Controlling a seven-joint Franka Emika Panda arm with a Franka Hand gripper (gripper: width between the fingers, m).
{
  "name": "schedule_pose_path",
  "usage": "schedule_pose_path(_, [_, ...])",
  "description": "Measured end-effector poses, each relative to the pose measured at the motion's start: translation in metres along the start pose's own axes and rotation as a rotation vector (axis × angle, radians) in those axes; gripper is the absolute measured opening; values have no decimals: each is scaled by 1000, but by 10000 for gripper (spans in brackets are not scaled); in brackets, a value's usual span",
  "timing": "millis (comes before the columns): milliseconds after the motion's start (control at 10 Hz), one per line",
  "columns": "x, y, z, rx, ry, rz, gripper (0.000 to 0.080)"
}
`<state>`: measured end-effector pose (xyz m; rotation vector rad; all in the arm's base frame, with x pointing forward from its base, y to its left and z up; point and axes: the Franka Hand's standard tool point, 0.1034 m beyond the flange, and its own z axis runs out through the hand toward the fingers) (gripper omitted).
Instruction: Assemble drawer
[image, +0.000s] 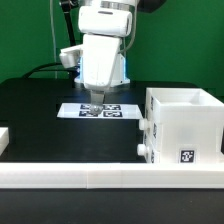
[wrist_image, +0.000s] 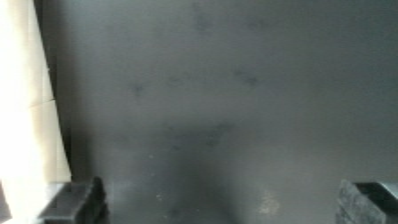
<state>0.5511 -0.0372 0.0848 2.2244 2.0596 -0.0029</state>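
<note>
Table (image: 40, 115): I am seeing it lying under everything else.
Marker board (image: 100, 110): it is lying flat on the table, near the middle, behind the front rail.
Gripper (image: 96, 104): I am watching it hanging over the bare table in front of the marker board.
Drawer box (image: 183, 125): it is sitting on the table at the exterior view's right, beside the marker board and apart from it.
Front rail (image: 90, 176): it is running along the near edge, before the drawer box.
</note>
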Motion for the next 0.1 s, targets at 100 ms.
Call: schedule_pose_path(100, [0,0,0,0,0,0,648])
